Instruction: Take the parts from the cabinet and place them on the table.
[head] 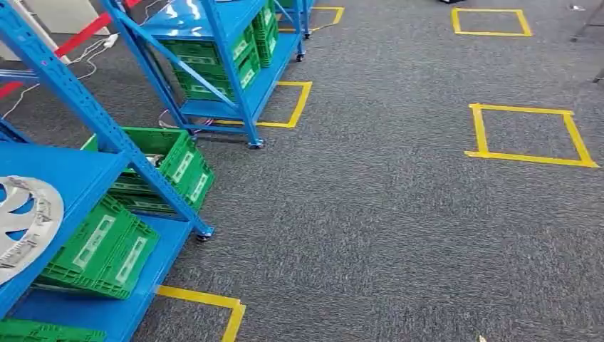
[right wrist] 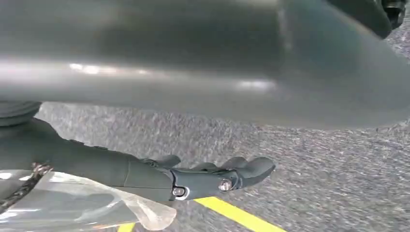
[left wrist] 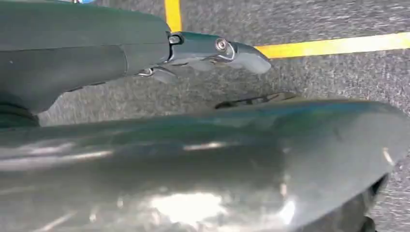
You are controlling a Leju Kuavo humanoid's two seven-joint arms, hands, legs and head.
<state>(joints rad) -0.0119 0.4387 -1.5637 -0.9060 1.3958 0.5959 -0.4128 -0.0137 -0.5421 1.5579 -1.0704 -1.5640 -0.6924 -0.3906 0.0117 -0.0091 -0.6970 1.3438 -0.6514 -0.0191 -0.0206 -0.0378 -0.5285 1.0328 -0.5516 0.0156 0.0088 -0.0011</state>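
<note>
Early stage. Silver wheel-cover part (head: 25,221) lying on blue cabinet (head: 71,171) shelf, not yet taken. Left hand (left wrist: 212,50) and right hand (right wrist: 217,176) hanging over carpet, fingers extended, holding nothing.

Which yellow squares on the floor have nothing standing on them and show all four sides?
The yellow tape square on the right, out on the open grey carpet, and the one beyond it. The others are partly hidden under the blue racks or cut off by the picture's edge.

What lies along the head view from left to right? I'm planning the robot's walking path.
Silver wheel cover → tilted green crate → blue rack leg → open grey carpet → yellow tape square.
</note>
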